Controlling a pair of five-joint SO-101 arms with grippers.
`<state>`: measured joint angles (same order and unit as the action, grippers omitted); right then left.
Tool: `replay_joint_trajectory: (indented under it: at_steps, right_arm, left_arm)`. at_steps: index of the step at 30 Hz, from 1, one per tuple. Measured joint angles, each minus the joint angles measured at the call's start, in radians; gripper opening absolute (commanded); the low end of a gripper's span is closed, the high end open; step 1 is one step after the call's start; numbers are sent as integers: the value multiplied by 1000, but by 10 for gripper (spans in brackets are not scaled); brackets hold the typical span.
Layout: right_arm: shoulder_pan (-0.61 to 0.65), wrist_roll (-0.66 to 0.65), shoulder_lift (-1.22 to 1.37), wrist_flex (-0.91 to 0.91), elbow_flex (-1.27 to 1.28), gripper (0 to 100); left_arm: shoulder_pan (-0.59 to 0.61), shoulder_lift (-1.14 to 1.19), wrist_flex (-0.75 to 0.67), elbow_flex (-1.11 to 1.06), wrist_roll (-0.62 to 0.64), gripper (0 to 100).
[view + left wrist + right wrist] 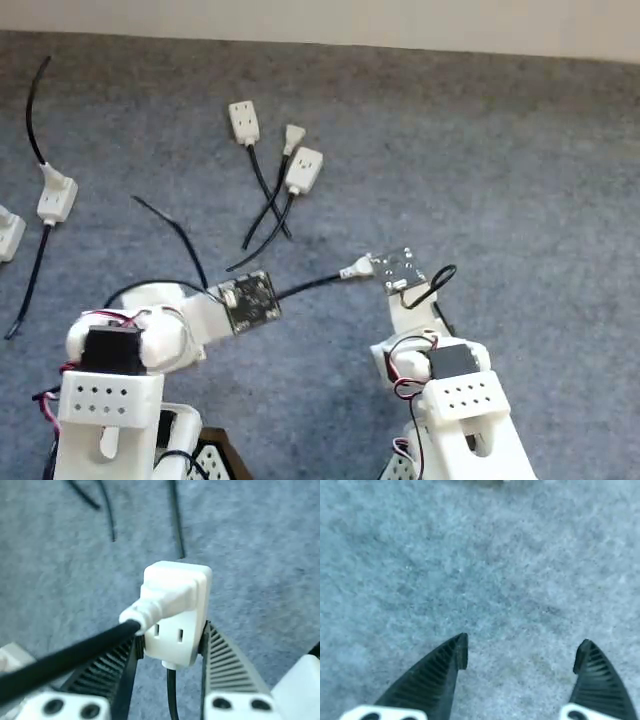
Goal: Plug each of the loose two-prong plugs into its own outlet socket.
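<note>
Socket, plug inserted, clamped in left tool.

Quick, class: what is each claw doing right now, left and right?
Left claw: closed on an outlet socket with a plug in it.
Right claw: open, holding nothing.

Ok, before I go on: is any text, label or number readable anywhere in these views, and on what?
No readable text in any view.
outlet socket, held between the left gripper fingers: plain white face, no marking seen.
circuit board on one arm's wrist and second board on the other arm, high view: marks too small to read.
</note>
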<state>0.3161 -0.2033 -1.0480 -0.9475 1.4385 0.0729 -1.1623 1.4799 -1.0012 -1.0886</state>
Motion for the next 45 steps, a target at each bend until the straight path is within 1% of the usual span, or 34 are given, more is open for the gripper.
replay_joint_trajectory:
  at_steps: [5, 7, 11, 14, 16, 18, 20, 26, 29, 31, 33, 36, 41, 45]
  right_arm:
    - [23, 0, 0, 0, 0, 321]
    - [25, 0, 0, 0, 0, 321]
    - [26, 0, 0, 0, 0, 321]
    - [28, 0, 0, 0, 0, 321]
    - [28, 0, 0, 0, 0, 321]
    - [28, 0, 0, 0, 0, 321]
    - [28, 0, 0, 0, 0, 321]
    - [28, 0, 0, 0, 0, 321]
    - [28, 0, 0, 0, 0, 321]
    - [28, 0, 0, 0, 0, 321]
    - [28, 0, 0, 0, 0, 321]
    - [28, 0, 0, 0, 0, 321]
    - [28, 0, 0, 0, 0, 321]
    - [28, 0, 0, 0, 0, 321]
  left_arm:
    - [117, 71, 0, 86, 6, 44]
    - [186, 147, -21, 138, 52, 43]
    - [322, 393, -78, 296, 141, 43]
    - [382, 646, -84, 483, 230, 43]
    - [408, 833, -77, 647, 302, 42]
    - [430, 1019, -28, 839, 373, 42]
    - [434, 1203, 34, 1057, 414, 42]
    - [433, 1746, 232, 1758, 437, 44]
    - [440, 1992, 261, 2058, 439, 45]
    - [453, 2127, 265, 2193, 439, 46]
    - [468, 2237, 269, 2279, 439, 46]
    - [496, 2331, 273, 2355, 439, 46]
    - [555, 2377, 273, 2447, 473, 46]
    - [569, 2384, 276, 2483, 479, 46]
